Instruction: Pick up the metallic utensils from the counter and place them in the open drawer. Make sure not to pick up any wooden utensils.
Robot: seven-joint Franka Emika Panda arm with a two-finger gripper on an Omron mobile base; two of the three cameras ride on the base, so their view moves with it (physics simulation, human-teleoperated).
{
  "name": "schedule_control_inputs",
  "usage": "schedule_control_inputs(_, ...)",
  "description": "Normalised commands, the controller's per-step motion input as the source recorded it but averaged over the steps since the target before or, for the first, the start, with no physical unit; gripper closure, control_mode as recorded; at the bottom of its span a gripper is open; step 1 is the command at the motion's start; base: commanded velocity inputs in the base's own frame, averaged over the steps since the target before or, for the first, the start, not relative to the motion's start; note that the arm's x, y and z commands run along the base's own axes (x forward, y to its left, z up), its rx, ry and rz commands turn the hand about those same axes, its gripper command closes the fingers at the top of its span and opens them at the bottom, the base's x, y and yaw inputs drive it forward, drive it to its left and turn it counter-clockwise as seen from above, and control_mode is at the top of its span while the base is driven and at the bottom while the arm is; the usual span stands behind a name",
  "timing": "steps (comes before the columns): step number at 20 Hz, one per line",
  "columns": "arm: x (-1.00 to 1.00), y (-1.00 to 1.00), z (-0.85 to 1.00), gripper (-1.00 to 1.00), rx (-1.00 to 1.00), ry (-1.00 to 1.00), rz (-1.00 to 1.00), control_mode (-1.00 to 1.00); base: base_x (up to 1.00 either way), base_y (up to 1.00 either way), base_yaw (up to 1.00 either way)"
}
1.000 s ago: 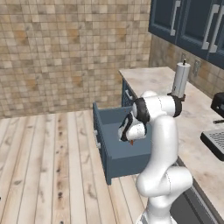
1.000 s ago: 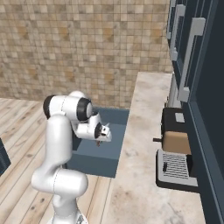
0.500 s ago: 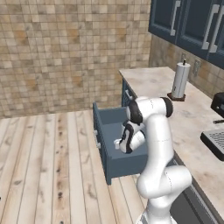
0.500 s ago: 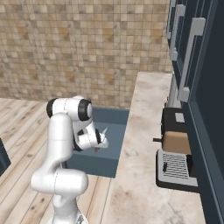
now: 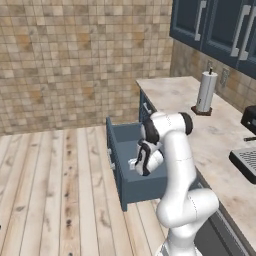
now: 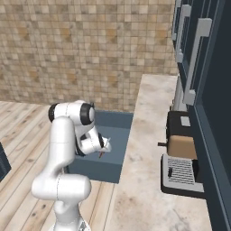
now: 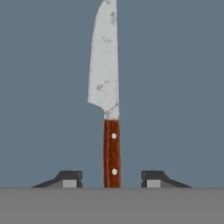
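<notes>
The knife [image 7: 109, 100] has a silver-grey blade and a reddish-brown handle, and it lies against the slate-blue floor of the open drawer [image 7: 175, 87]. My gripper [image 7: 111, 179] is open, with a gap between the handle and each fingertip [image 7: 70, 177]. From the base views, the gripper [image 5: 137, 162] is down inside the drawer [image 5: 140, 192], which is pulled out of the dark blue cabinet. On the right base view the gripper [image 6: 104, 146] hangs over the drawer floor [image 6: 115, 133], and a bit of the reddish handle [image 6: 101, 154] shows just below it. The marbled counter [image 5: 215, 130] runs to the right of the drawer.
A paper towel roll [image 5: 206, 91] stands at the back of the counter, and a coffee machine [image 5: 247, 160] sits nearer. Dark blue wall cabinets [image 5: 220, 25] hang above. Wooden floor [image 5: 55, 190] lies left of the drawer.
The hand has sunk lower into the drawer. The jaws, still open, now stand on either side of the knife's handle.
</notes>
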Motion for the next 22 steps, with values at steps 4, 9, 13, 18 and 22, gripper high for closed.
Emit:
schedule_control_inputs(4,0.64,0.01,0.03,-1.00,0.00,0.01,-0.06,-1.00,0.00,0.00,0.00)
schedule_control_inputs(9,0.11,0.00,0.71,-1.00,0.00,0.01,-0.08,-1.00,0.00,0.00,0.00)
schedule_control_inputs(13,-0.74,-0.09,1.00,-1.00,0.00,-0.05,-0.05,-1.00,0.00,0.00,0.00)
schedule_control_inputs(18,-0.89,-0.09,1.00,-1.00,0.00,-0.07,-0.01,-1.00,0.00,0.00,0.00)
schedule_control_inputs(22,-1.00,-0.08,1.00,-1.00,0.00,-0.16,-0.01,-1.00,0.00,0.00,0.00)
